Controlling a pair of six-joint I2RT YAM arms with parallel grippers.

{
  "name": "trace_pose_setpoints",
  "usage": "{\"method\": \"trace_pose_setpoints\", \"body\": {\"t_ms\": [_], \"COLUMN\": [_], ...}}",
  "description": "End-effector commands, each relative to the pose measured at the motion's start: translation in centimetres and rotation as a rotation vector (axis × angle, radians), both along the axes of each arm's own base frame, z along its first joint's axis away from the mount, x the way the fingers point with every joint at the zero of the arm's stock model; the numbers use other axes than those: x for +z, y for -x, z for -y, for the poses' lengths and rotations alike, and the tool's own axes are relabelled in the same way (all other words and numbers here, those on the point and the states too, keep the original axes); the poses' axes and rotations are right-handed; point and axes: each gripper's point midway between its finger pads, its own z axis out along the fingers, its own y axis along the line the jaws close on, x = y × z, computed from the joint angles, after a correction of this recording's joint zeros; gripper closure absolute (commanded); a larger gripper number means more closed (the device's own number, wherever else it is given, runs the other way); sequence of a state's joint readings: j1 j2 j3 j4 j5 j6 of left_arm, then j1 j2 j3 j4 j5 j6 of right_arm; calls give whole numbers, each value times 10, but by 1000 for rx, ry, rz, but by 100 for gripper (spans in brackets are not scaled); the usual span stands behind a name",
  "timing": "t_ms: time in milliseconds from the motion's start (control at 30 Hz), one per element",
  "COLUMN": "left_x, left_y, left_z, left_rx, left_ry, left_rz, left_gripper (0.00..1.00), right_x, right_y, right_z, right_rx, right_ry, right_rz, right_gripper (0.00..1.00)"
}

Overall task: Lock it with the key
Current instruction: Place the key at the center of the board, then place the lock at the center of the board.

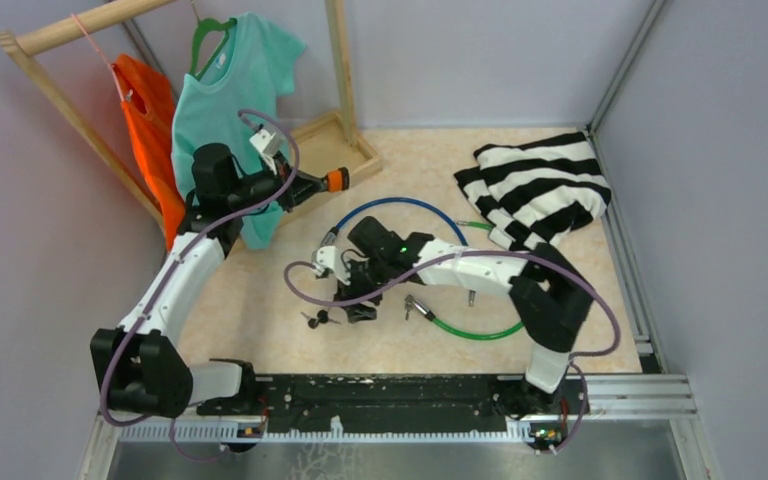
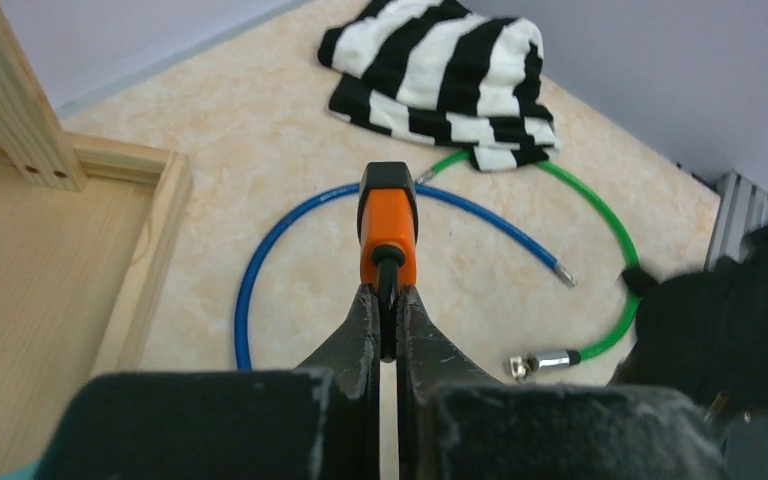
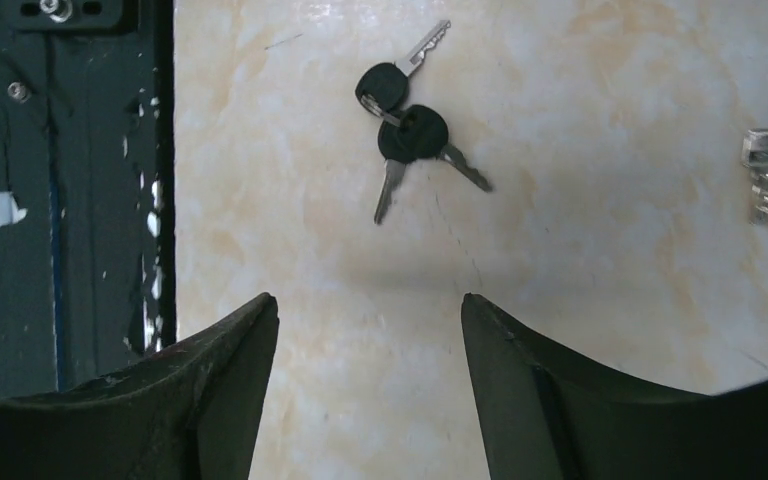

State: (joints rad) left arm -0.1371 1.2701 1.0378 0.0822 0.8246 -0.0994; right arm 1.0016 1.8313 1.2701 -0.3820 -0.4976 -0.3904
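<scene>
Lock (image 2: 388, 215) in left jaws; right jaws spread.

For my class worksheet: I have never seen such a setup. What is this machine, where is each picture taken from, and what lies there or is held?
These are two robot arms bolted at a table's near edge. The wide picture looks down from above and behind them; the other two come from a camera on each wrist. The left end effector is shut on an orange piece, probably the lock. The right end effector stands open above a bunch of keys. Also on the table lie a blue cable, a green cable and a striped cloth.
</scene>
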Motion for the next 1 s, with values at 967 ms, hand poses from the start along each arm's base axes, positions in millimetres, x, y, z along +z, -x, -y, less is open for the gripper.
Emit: {"method": "trace_pose_setpoints", "body": {"t_ms": [967], "left_x": [-206], "left_y": [105], "left_z": [-62], "left_rx": [-235], "left_ry": [-487], "left_rz": [-536], "left_gripper": [100], "right_x": [89], "right_y": [-105], "right_z": [163], "right_rx": [-416], "right_ry": [-150], "right_rz": [287], "right_gripper": [18]}}
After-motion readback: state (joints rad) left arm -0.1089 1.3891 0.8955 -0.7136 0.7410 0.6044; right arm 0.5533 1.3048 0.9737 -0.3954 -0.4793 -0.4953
